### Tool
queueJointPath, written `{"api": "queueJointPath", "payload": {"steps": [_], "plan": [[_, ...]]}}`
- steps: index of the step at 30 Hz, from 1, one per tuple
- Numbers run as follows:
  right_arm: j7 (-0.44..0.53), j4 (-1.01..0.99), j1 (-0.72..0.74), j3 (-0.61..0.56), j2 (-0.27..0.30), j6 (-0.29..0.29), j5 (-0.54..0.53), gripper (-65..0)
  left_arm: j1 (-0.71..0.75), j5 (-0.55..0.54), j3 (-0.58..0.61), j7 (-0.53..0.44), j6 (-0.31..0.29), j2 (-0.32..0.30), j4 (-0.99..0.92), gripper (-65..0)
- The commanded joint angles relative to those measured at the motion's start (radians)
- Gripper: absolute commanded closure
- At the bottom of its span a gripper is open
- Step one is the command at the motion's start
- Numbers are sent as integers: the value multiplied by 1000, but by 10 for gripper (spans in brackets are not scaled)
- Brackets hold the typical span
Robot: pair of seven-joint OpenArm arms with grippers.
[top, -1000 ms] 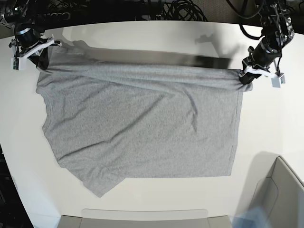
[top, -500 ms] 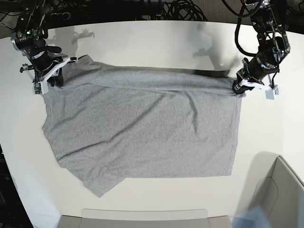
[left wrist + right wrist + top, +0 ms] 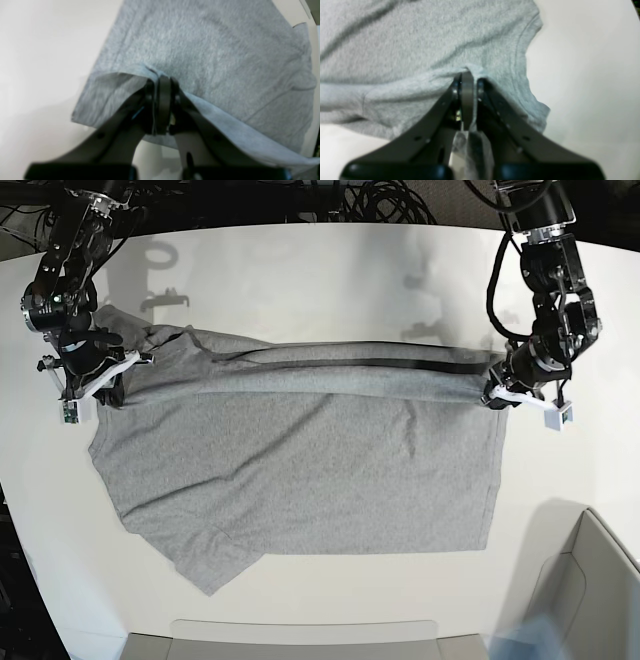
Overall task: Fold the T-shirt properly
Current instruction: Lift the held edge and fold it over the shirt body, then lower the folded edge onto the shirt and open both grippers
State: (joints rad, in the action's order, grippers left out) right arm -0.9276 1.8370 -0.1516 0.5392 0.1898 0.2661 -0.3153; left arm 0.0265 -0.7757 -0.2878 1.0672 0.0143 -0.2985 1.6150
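1. Where the white table (image 3: 320,270) nears the camera, a grey bin (image 3: 585,590) sits in front of the T-shirt (image 3: 300,470), which lies spread mid-table.
2. Farther along the shirt's lifted far edge, the right gripper (image 3: 105,385) and left gripper (image 3: 497,395) each clamp it.
3. Behind the shirt, black cables (image 3: 380,200) cross the table's rear.

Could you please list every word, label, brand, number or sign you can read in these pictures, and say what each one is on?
None can be read.
The T-shirt shows only plain grey fabric in all three views; no lettering is visible on it.
The left gripper and right gripper, each clamped on the cloth, carry no legible marking.
The white table bears no writing.
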Motion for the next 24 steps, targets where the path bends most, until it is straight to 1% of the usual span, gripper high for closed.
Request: {"api": "queueJointPath", "payload": {"steps": [1, 5, 9, 11, 13, 15, 20, 24], "plan": [[28, 3, 27, 3, 14, 3, -8, 0, -35, -6, -6, -17, -3, -15, 11, 0], [29, -63, 83, -9, 15, 3, -8, 0, -79, -6, -6, -18, -3, -15, -15, 0], [35, -138, 128, -84, 66, 0, -6, 0, -139, -6, -6, -18, -6, -15, -112, 0], [81, -181, 149, -106, 73, -1, -6, 0, -167, -6, -6, -18, -6, -15, -149, 0], [120, -227, 166, -109, 73, -1, -6, 0, -179, -6, -6, -20, -6, -15, -155, 0], [137, -268, 189, -109, 73, -1, -6, 0, -187, -6, -6, -20, -6, -15, -155, 0], [143, -311, 238, -110, 73, -1, -6, 0, -227, -4, -6, -20, -6, -23, -198, 0], [143, -316, 280, -110, 75, -1, -6, 0, -253, -4, -4, -77, -7, -23, -284, 0]]}}
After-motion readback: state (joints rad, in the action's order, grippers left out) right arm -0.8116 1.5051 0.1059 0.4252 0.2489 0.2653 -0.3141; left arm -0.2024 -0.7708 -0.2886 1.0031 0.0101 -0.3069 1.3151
